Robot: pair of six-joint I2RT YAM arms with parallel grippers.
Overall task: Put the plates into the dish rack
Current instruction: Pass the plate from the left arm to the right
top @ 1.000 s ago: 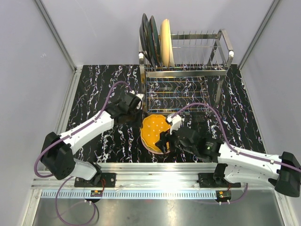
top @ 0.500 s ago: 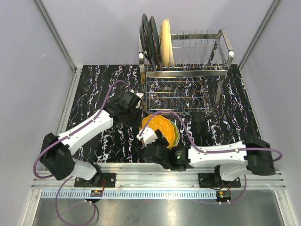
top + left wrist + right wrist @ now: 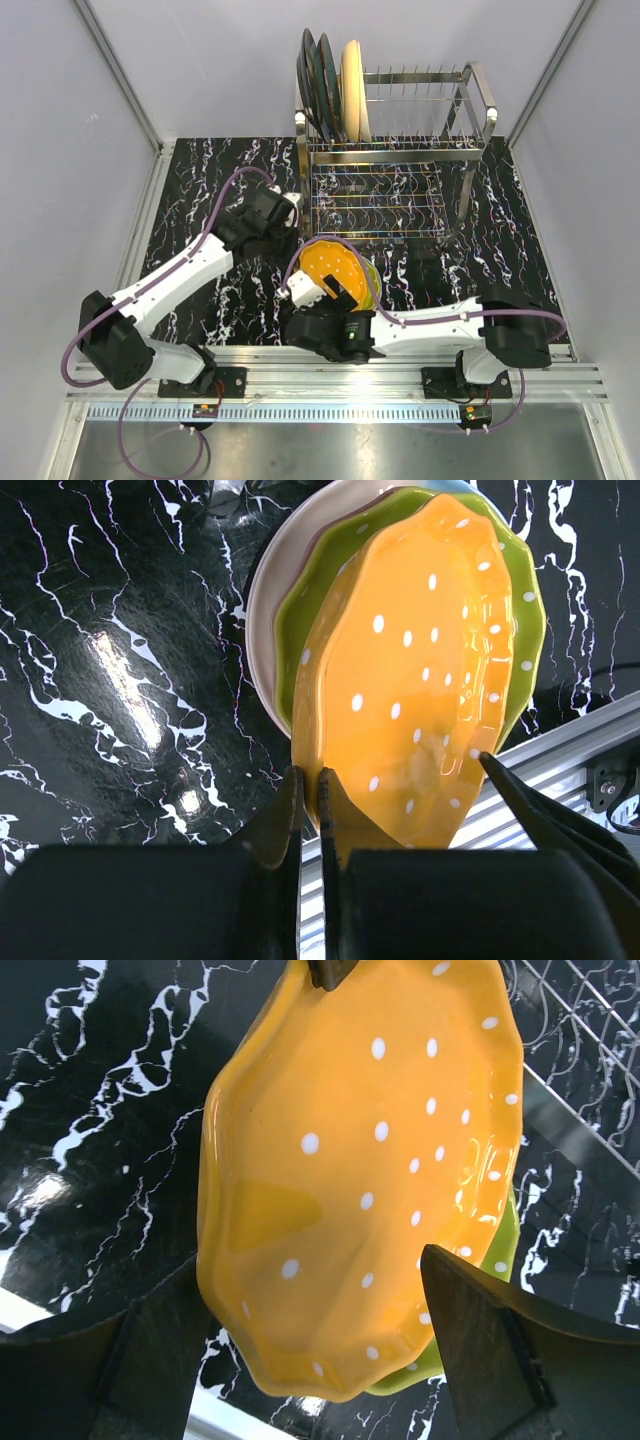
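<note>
A robotics lab bench: bare grey walls [image 3: 200, 70], aluminium mounting rail [image 3: 330, 357], marbled mat [image 3: 195, 190].

pink plate [image 3: 258, 610] mostly hidden under green plate [image 3: 298, 630], top rim cropped

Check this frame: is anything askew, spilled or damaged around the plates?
Nothing spilled or broken. The orange plate is tilted, one edge raised off the green plate below, because the left claw pinches its rim. The right claw stands open astride the plate. Likely mid-lift, not a fault.
</note>
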